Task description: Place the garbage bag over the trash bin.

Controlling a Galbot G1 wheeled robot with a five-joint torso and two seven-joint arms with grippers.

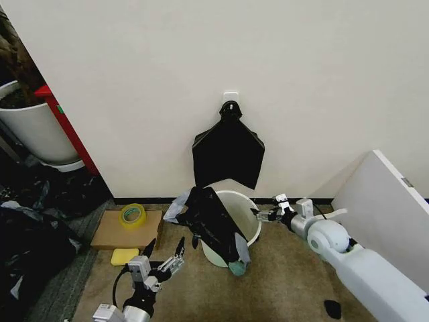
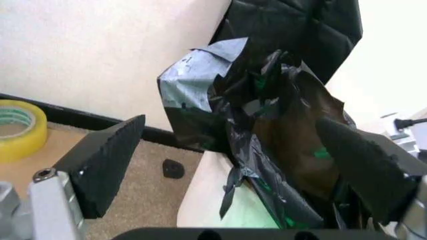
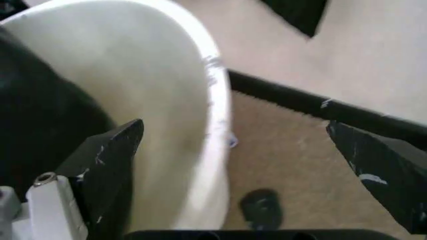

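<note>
The trash bin (image 1: 249, 213) is a pale round bucket on the carpet by the wall. The garbage bag (image 1: 213, 225), black and crinkly, drapes over the bin's left half and hangs down its front. My left gripper (image 1: 164, 249) is open, high above the carpet just left of the bag. In the left wrist view the bag (image 2: 280, 130) and bin wall (image 2: 207, 200) lie ahead between the spread fingers (image 2: 100, 165). My right gripper (image 1: 260, 215) is open at the bin's right rim. In the right wrist view that rim (image 3: 217, 100) runs between the fingers (image 3: 107, 160), with the bag (image 3: 40, 125) inside.
A flat black fan-shaped bundle (image 1: 228, 151) hangs on a wall hook above the bin. A yellow tape roll (image 1: 133, 215) sits on cardboard (image 1: 110, 235) beside a yellow sponge (image 1: 124, 255). A large white tub (image 1: 33, 131), black bags (image 1: 27, 241) and a white board (image 1: 389, 215) flank the area.
</note>
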